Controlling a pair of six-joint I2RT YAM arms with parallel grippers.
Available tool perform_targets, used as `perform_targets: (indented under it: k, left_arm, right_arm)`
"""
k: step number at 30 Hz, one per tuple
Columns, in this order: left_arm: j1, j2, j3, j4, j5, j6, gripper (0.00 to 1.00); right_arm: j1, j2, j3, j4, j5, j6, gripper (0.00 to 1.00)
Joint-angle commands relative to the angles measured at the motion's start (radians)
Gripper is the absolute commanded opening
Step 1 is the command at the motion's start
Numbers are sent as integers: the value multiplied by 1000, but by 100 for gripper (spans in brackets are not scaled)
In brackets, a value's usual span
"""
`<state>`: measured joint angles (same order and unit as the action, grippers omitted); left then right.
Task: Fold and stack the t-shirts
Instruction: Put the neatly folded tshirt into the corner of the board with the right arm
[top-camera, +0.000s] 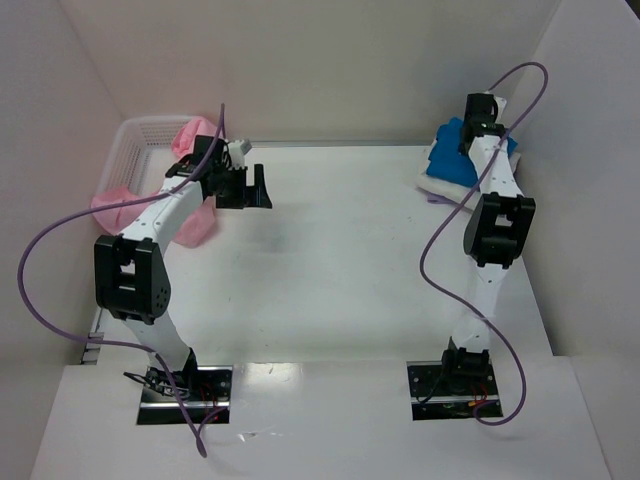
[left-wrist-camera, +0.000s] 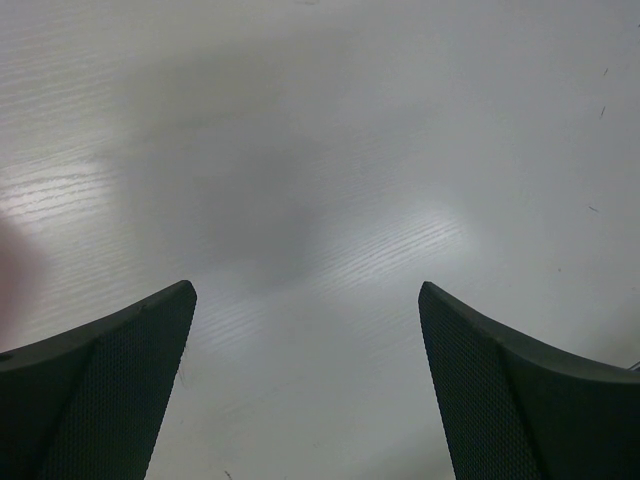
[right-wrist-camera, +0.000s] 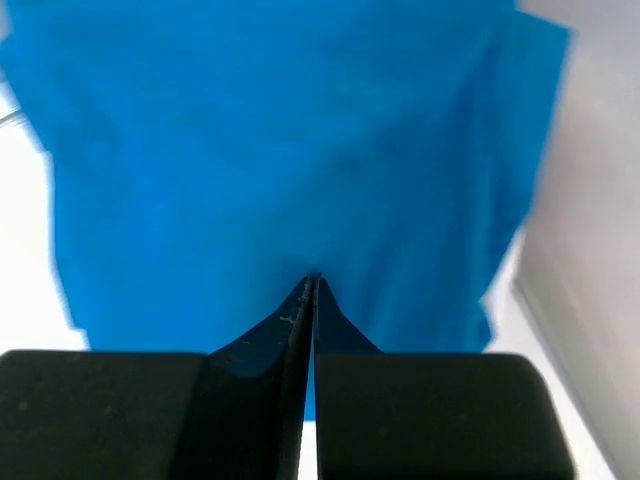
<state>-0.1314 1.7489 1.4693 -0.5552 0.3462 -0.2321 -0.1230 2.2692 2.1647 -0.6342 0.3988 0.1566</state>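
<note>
At the bottom of the top view both arm bases are sitting on the near edge of the white table (top-camera: 340, 260), left arm at lower left, right arm at lower right. The left arm is reaching up the left side of the frame. The left gripper (top-camera: 245, 195) is hanging over bare tabletop with its fingers (left-wrist-camera: 120, 380) spread wide apart and gripping nothing.

Just beside that arm, at the left edge, pink t-shirts (top-camera: 118, 205) are lying crumpled. One is draping over the rim of the white lattice basket (top-camera: 140, 130) in the upper left and another is bunching inside it.

The right arm is stretching to the upper right corner. In the wrist view the right gripper (right-wrist-camera: 312, 280) is pressing its fingers together, tips against the blue t-shirt (right-wrist-camera: 300, 140); I cannot tell whether any cloth is nipped between them. The blue t-shirt is lying on top of a cream-white t-shirt (top-camera: 437, 180), next to the far wall.
</note>
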Motion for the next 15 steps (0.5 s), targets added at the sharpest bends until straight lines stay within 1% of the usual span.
perform_targets:
  k: [1, 2, 3, 7, 15]
  left_arm:
    - [6, -26, -12, -5, 19, 13, 100]
    - [6, -26, -12, -5, 19, 13, 100]
    - [6, -14, -12, -5, 19, 13, 100]
    - [6, 8, 0, -5, 19, 13, 100]
    - [6, 27, 10, -5, 19, 22, 100]
  right_arm:
    - [-38, 0, 12, 62, 63, 8, 5]
    - [-38, 0, 12, 62, 63, 8, 5]
    - [-38, 0, 12, 62, 87, 8, 4]
    - [-47, 48, 12, 71, 167, -15, 4]
    - [-76, 122, 33, 100, 144, -25, 2]
